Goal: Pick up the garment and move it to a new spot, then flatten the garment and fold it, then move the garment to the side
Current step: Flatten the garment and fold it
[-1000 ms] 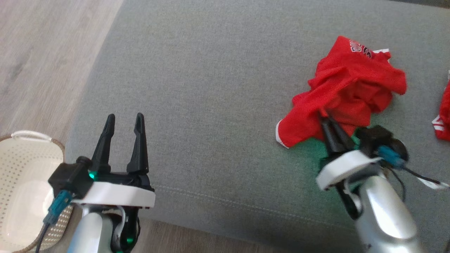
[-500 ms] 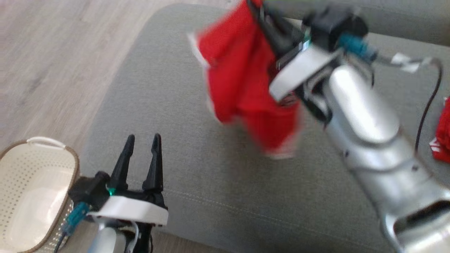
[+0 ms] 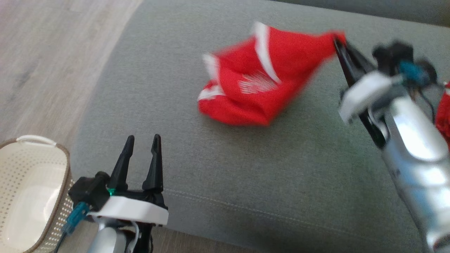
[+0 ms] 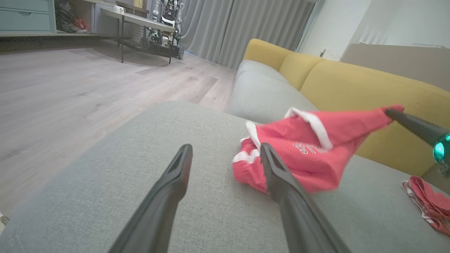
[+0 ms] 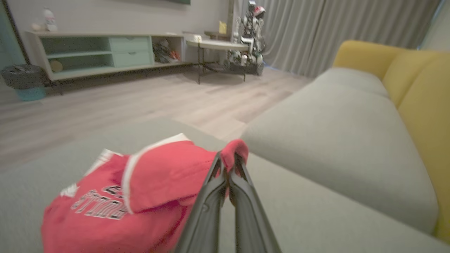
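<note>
The garment is a red jersey with white trim and lettering. It hangs in a bunch over the middle of the grey sofa seat, its lower folds close to the cushion. My right gripper is shut on one corner of it, stretching that corner up and to the right. In the right wrist view the pinched red cloth pokes out above the closed fingertips. In the left wrist view the garment lies ahead, right of my fingers. My left gripper stands open and empty near the seat's front left edge.
A cream perforated basket stands on the wood floor at the lower left. Another red and white cloth lies on the seat at the far right. Yellow back cushions rise behind the seat.
My right gripper lifted the garment off the right of the seat, swung it left, then drew back right with the corner held. The head camera shifted. The left gripper stayed open.
</note>
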Motion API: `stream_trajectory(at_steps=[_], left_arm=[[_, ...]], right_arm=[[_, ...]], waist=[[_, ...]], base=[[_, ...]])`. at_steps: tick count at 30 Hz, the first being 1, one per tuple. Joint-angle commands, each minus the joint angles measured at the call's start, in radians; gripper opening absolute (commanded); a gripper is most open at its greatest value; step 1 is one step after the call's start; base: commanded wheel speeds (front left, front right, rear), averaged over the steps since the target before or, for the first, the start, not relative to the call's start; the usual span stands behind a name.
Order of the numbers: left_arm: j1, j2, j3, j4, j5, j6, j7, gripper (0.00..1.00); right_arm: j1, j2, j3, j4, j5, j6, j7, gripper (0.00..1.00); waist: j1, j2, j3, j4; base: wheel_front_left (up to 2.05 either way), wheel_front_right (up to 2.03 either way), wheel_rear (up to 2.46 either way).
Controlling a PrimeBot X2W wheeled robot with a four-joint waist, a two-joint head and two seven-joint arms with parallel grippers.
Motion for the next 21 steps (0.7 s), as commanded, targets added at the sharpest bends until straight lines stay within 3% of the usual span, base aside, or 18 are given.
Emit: stream_trajectory(at_steps=[1,9,10,11,14,21], left_arm=[[-0.057,0.004,0.021,-0.03,0.0,0.004,-0.005,1.0],[-0.075,0.004,0.022,-0.017,0.018,-0.004,-0.005,1.0],[-0.076,0.004,0.024,-0.016,0.02,-0.004,-0.005,1.0],[-0.078,0.004,0.025,-0.014,0.023,-0.006,-0.005,1.0],[-0.084,0.004,0.029,-0.012,0.031,-0.009,-0.005,1.0],[-0.093,0.004,0.035,-0.007,0.044,-0.017,-0.005,1.0]], right_arm=[[0.019,-0.006,0.007,-0.027,0.019,0.0,0.0,0.0],[0.164,-0.077,-0.01,-0.022,0.103,0.0,0.069,0.0],[0.176,-0.082,-0.017,-0.015,0.106,0.0,0.091,0.28],[0.186,-0.088,-0.025,-0.005,0.096,0.0,0.111,1.0],[0.196,-0.084,-0.094,0.011,0.051,0.0,0.113,1.0],[0.221,0.001,-0.23,-0.06,-0.056,0.0,0.053,1.0]], waist=[[0.0,0.0,0.017,-0.022],[0.0,0.0,0.03,-0.093],[0.0,0.0,0.03,-0.103],[0.0,0.0,0.029,-0.113],[0.0,0.0,0.026,-0.139],[0.0,0.0,0.013,-0.18]], base=[[0.0,0.0,0.0],[0.0,0.0,0.0],[0.0,0.0,0.0],[0.0,0.0,0.0],[0.0,0.0,0.0],[0.0,0.0,0.0]])
